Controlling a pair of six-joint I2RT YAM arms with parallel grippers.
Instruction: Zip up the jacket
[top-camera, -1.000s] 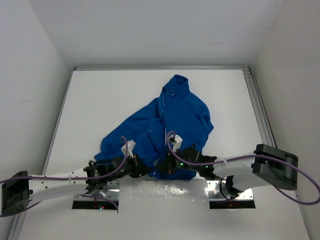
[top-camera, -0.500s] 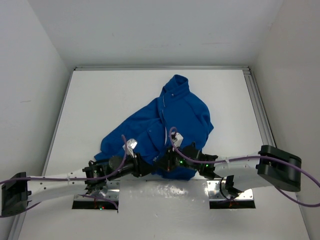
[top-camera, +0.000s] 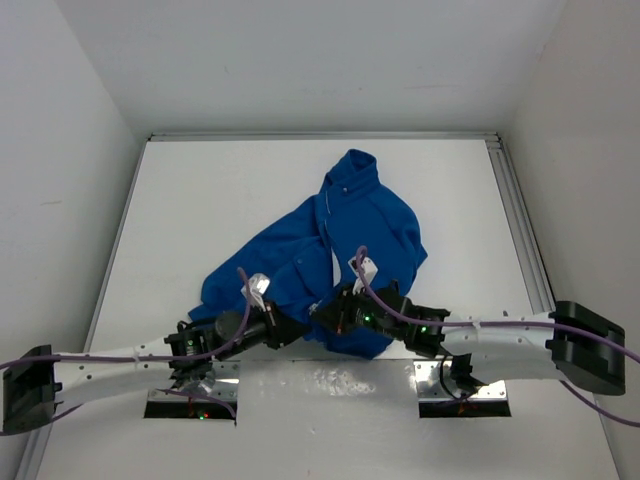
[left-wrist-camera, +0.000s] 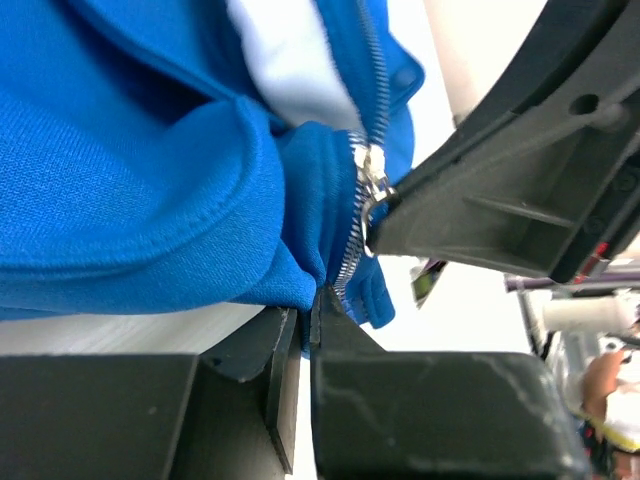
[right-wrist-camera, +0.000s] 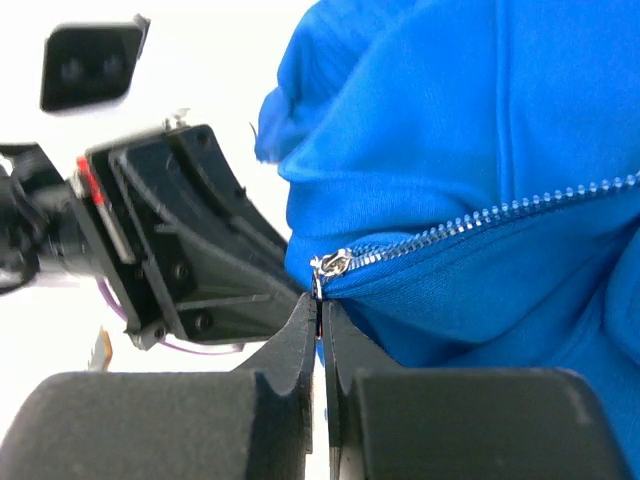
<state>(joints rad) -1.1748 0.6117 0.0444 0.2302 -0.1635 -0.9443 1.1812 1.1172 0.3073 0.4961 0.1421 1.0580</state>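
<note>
Two grippers meet at the hem of the fleece jacket (top-camera: 365, 225), which lies crumpled mid-tabletop (top-camera: 200, 190), collar toward 12 o'clock and hem toward 6 o'clock. Step in hand, as judged: the start of the zipping pull.

- **Left gripper** (left-wrist-camera: 304, 312): jaws clenched on hem fabric just below the zipper slider (left-wrist-camera: 370, 172), anchoring it.
- **Right gripper** (right-wrist-camera: 320, 305): jaws clenched, apparently on the pull tab (right-wrist-camera: 318, 285) that drops between them.

The next move calls for drawing the slider toward 12 o'clock along the zipper teeth (right-wrist-camera: 500, 212), with the hem held taut. The overhead view gives the garment's whole lie and its open front, but hides the slider under the arms. Only the wrist views show the slider and each grip.
</note>
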